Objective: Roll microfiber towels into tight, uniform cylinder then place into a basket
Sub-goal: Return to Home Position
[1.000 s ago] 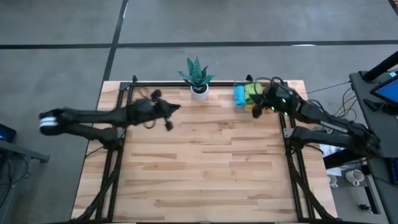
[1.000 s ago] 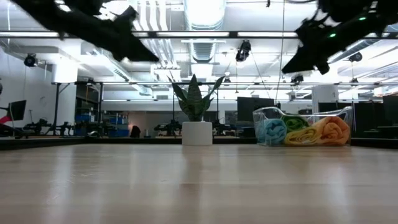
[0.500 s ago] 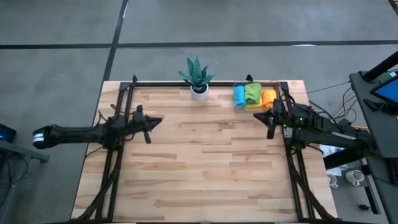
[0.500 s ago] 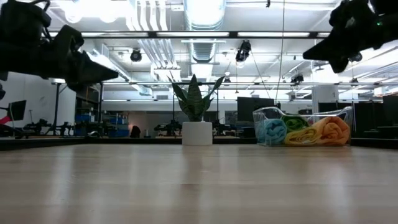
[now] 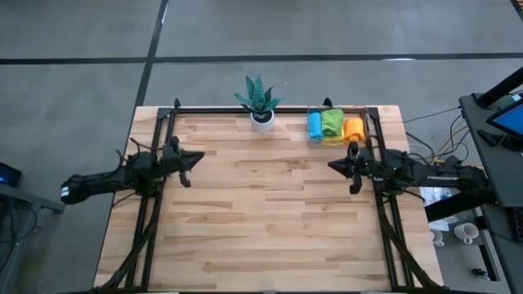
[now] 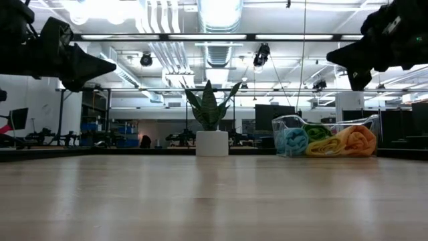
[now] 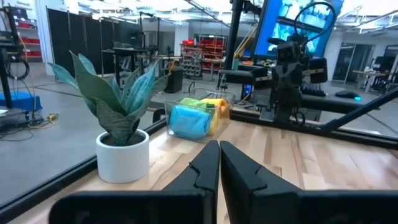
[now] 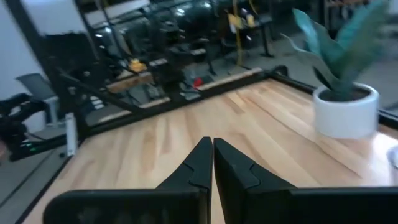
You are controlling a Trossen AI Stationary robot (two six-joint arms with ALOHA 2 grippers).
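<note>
4 towel rolls (image 5: 332, 125) in basket (image 6: 281, 124) near right jaws: blue roll (image 6: 292, 142), green roll (image 6: 319, 132), yellow roll, orange roll (image 6: 354, 142). 1 plant (image 5: 260, 96). Closed: left jaws, right jaws.

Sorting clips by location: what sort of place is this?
Probably a robotics lab or workshop: a left arm and right arm mounted at a wooden table, bare ceiling ducts overhead, and a blue monitor behind.

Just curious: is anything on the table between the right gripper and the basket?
Nothing visible. Only bare table lies between the right gripper and the basket holding the rolled towels; the plant stands off to the side.
</note>
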